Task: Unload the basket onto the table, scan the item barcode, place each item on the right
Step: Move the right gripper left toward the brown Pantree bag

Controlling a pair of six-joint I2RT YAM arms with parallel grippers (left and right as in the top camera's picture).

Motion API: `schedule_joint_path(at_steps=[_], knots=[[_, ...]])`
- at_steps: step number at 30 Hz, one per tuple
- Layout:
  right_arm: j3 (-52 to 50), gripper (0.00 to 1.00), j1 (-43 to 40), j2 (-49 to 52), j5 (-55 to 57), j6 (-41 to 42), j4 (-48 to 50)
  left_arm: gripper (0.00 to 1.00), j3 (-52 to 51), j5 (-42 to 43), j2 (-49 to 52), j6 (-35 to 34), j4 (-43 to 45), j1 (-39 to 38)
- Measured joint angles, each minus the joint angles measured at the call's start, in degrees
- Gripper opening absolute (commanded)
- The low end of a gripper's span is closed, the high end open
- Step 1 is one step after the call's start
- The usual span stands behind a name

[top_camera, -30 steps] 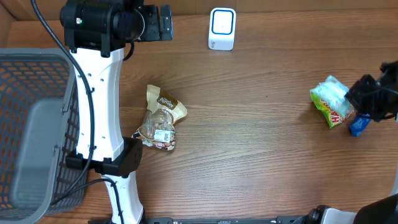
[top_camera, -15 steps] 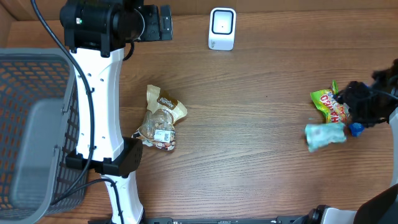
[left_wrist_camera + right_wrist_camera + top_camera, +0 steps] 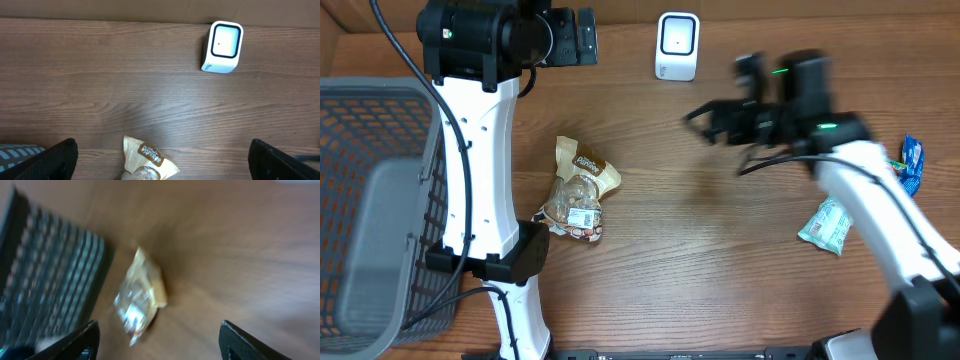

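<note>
A tan and clear snack bag (image 3: 580,190) with a white barcode label lies on the wooden table left of centre. It also shows in the left wrist view, snack bag (image 3: 147,157), and blurred in the right wrist view, snack bag (image 3: 140,292). The white scanner (image 3: 677,45) stands at the back centre, scanner (image 3: 222,46). My left gripper (image 3: 582,35) hangs open at the back left, above the bag and holding nothing, left gripper (image 3: 162,162). My right gripper (image 3: 706,122) is open and empty in mid-table, right of the bag, right gripper (image 3: 160,340).
A grey wire basket (image 3: 360,130) fills the left edge, basket (image 3: 45,280). A pale green packet (image 3: 827,226) lies at the right, and a blue wrapper (image 3: 912,163) lies near the right edge. The left arm's white column (image 3: 485,170) stands beside the bag.
My right gripper opened and let go of the pale green packet, which dropped onto the table. The right arm then swung left from the far right to mid-table. The left arm is still.
</note>
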Motion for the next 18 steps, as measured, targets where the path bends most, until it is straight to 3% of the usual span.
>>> schedule_joint_path(at_steps=[6,12,14,16,18], knots=[[0.2,0.99,11.3,11.6,0.0,0.3,15.2,1.00,0.0,0.0,0.0,0.0,0.0,0.0],[0.1,1.00,16.7,20.3,2.3,-1.9,28.2,0.99,-0.1,0.0,0.0,0.0,0.0,0.0],[0.1,0.82,17.2,22.5,2.7,-2.2,31.2,1.00,-0.1,0.0,0.0,0.0,0.0,0.0],[0.1,0.55,17.6,24.2,2.7,-2.1,33.2,1.00,-0.1,0.0,0.0,0.0,-0.1,0.0],[0.1,0.43,18.0,25.5,2.9,-1.7,33.4,1.00,-0.1,0.0,0.0,0.0,0.0,0.0]])
